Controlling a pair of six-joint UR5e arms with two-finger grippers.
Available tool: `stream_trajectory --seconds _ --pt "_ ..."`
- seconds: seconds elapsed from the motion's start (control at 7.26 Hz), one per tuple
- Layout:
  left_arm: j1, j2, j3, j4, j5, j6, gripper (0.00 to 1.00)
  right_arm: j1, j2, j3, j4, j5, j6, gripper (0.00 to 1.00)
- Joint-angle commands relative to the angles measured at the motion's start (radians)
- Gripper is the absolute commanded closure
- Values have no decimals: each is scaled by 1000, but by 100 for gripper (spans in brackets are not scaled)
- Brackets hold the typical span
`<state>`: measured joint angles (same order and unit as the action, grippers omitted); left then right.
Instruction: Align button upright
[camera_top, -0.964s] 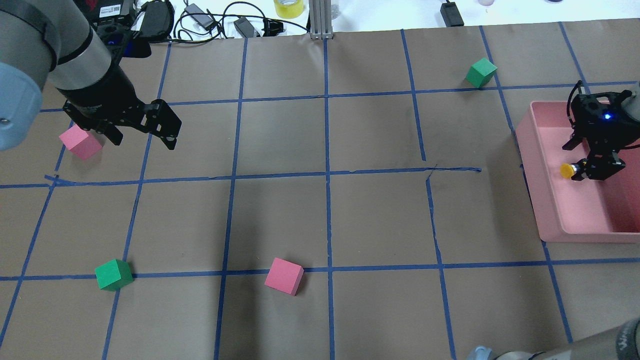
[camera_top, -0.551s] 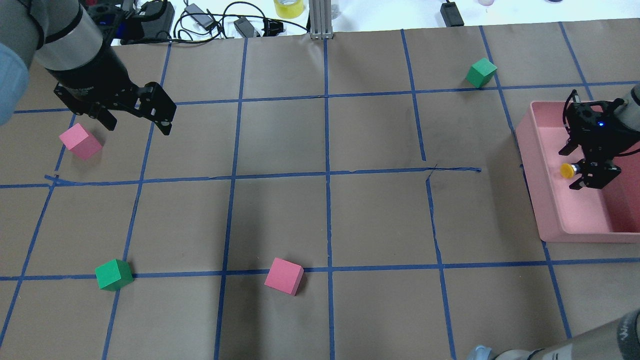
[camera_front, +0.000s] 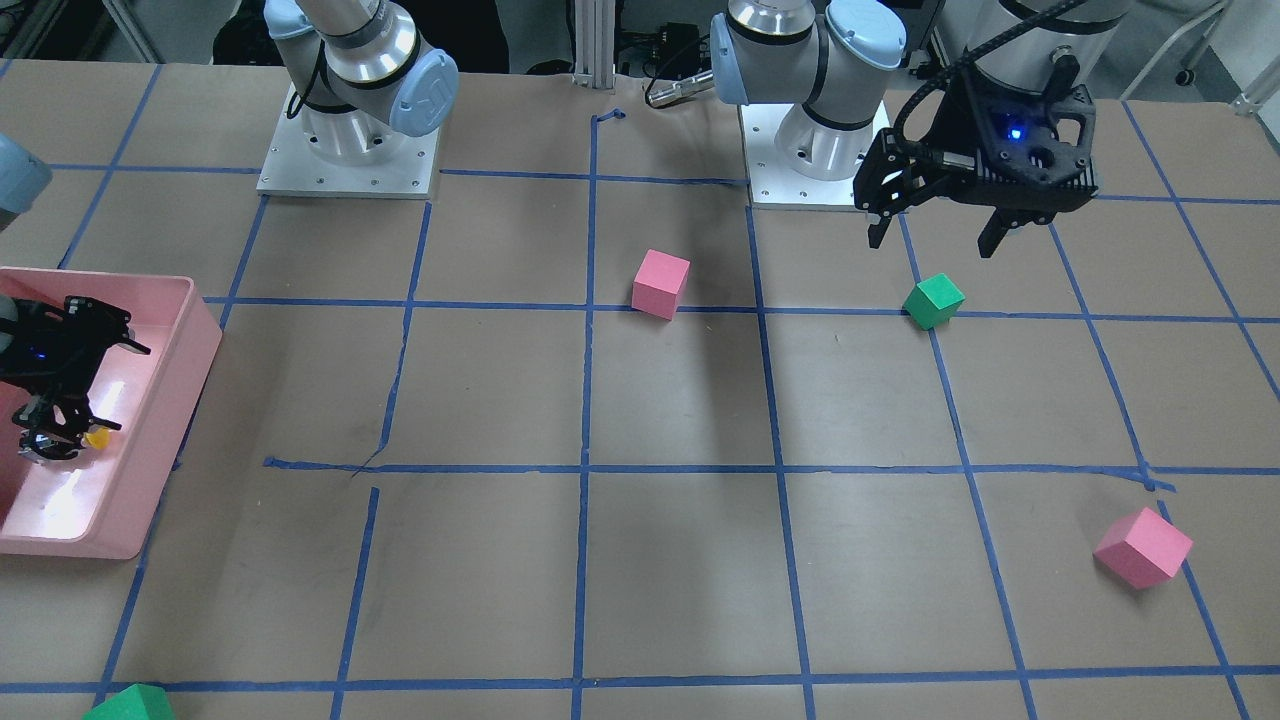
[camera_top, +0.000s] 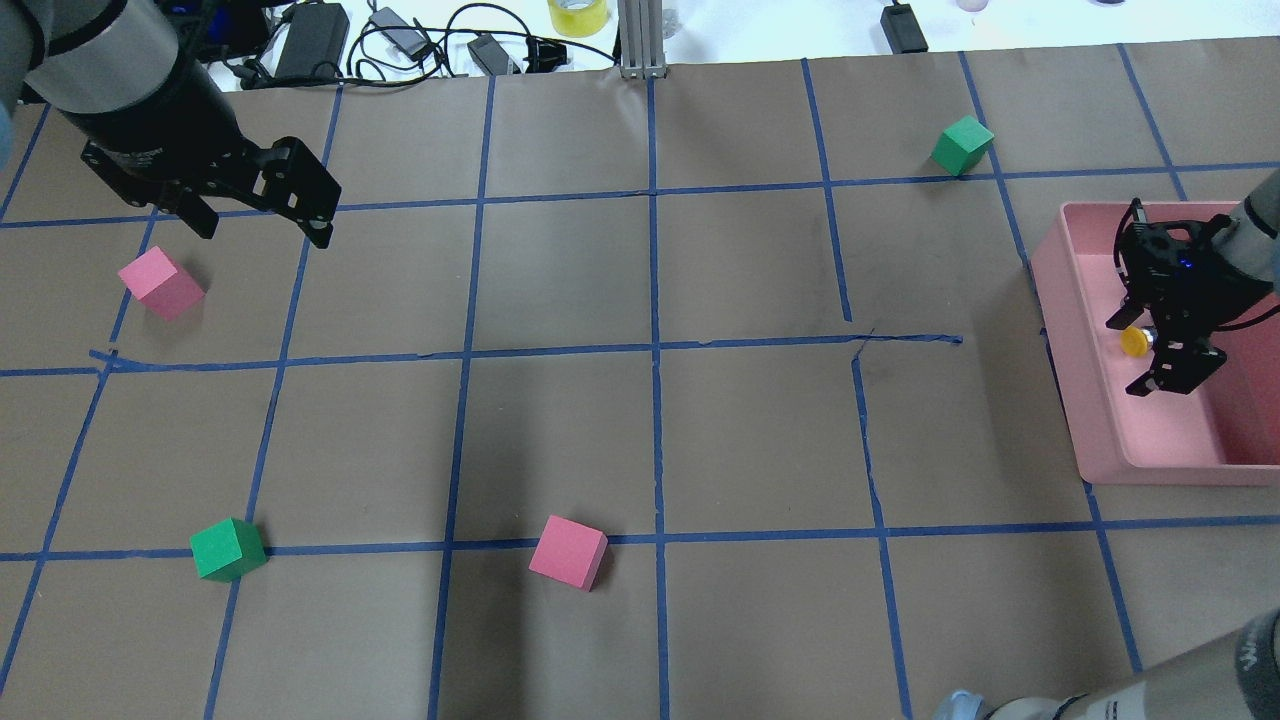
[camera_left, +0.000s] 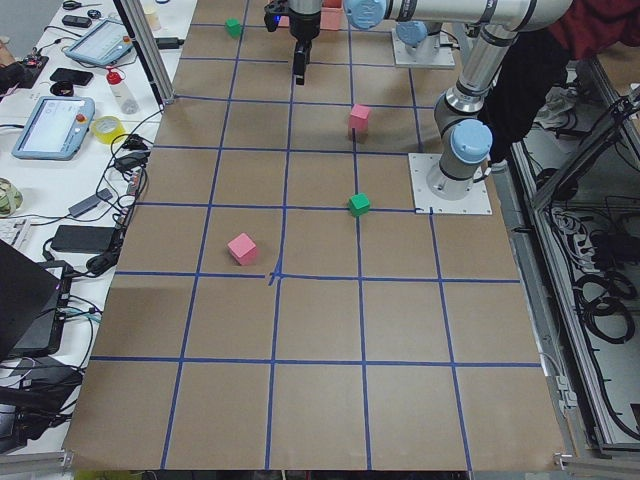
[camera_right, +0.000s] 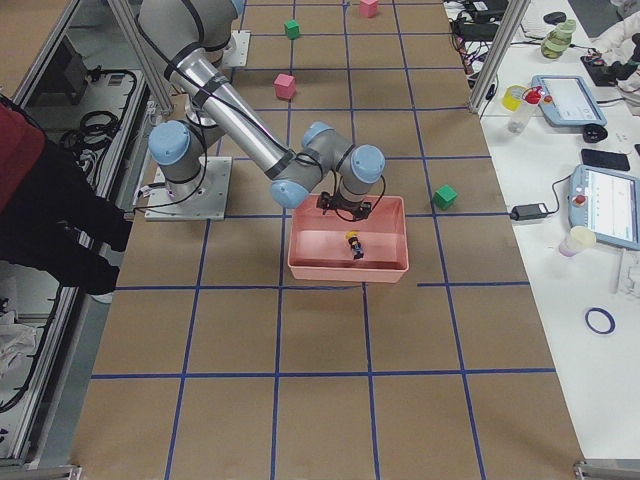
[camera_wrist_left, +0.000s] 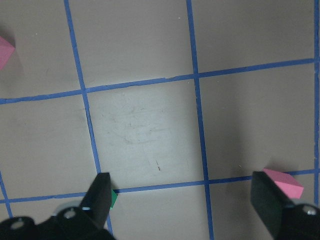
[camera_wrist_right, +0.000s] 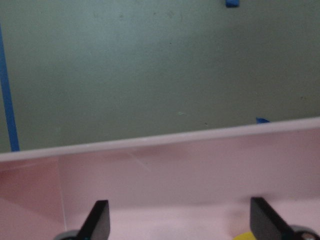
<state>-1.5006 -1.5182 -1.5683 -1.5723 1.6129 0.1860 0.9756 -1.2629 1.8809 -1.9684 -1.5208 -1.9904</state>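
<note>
Over at the robot's right end of the tabletop (camera_top: 740, 430), we see the right gripper (camera_top: 1121, 356) down inside the pink bin (camera_top: 1170, 474), its fingers spread wide and gripping nothing. Between them is the button (camera_top: 1133, 340), its yellow cap turned sideways toward the bin wall nearest the tabletop's middle, so it looks tipped on its side, not upright. From the right wrist we catch only a sliver of the cap, just beside one finger. At the other end, the left gripper (camera_top: 262, 228) hangs above the paper, fingers apart and empty, near a pink cube (camera_top: 160, 283). We find a green cube (camera_top: 228, 549) near the gripper too.
</note>
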Motion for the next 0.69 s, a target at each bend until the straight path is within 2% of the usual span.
stream_trajectory --seconds 0.0,0.14,0.55 --pt "-1 6 -2 0 -1 0 0 0 4 14 -45 -10 2 0" --pt "0 7 -2 0 1 0 0 0 16 15 -103 -71 2 0" --pt "0 9 -6 -2 4 0 0 -2 17 20 -124 -110 -7 0"
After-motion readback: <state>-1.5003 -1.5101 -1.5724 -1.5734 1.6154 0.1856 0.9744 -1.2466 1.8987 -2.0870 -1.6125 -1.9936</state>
